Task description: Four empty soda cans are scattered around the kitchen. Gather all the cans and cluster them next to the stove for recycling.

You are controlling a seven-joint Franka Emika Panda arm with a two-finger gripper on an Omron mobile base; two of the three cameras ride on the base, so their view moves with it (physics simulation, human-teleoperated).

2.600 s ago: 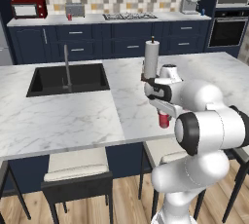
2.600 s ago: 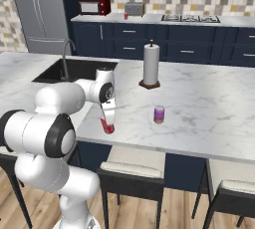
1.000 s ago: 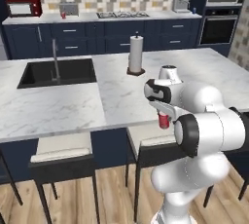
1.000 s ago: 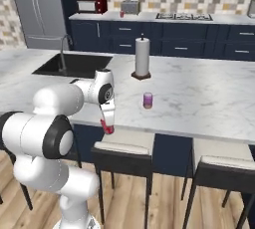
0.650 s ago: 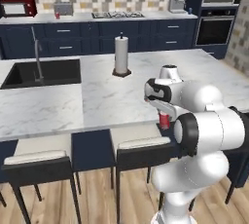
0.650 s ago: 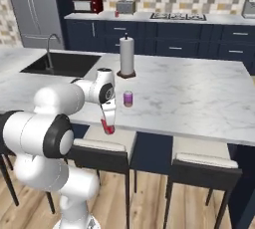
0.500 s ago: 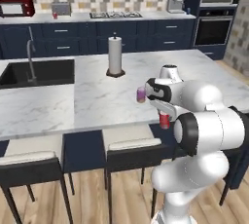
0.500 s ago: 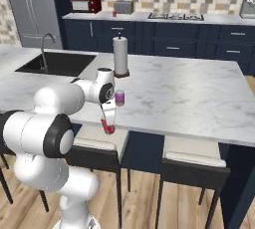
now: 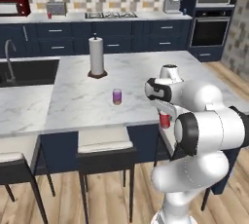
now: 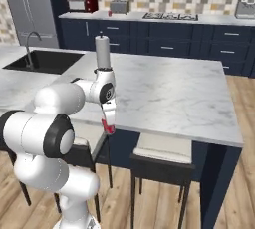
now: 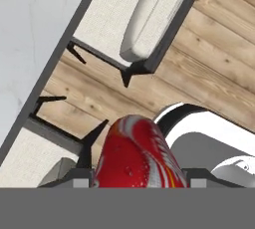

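A white marble island counter (image 9: pixel 73 106) spans the kitchen. On it, left to right, stand a paper-towel roll (image 9: pixel 97 56) and, nearer the front edge, a purple soda can (image 9: pixel 116 96). Just off the island's front right edge, the gripper (image 9: pixel 165 121) is closed around a red soda can (image 9: pixel 165 120), above the wooden floor (image 11: pixel 209 68).

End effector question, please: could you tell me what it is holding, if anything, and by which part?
The end effector is shut on a red soda can, gripping its sides; the can hangs below the hand, off the island counter's edge.
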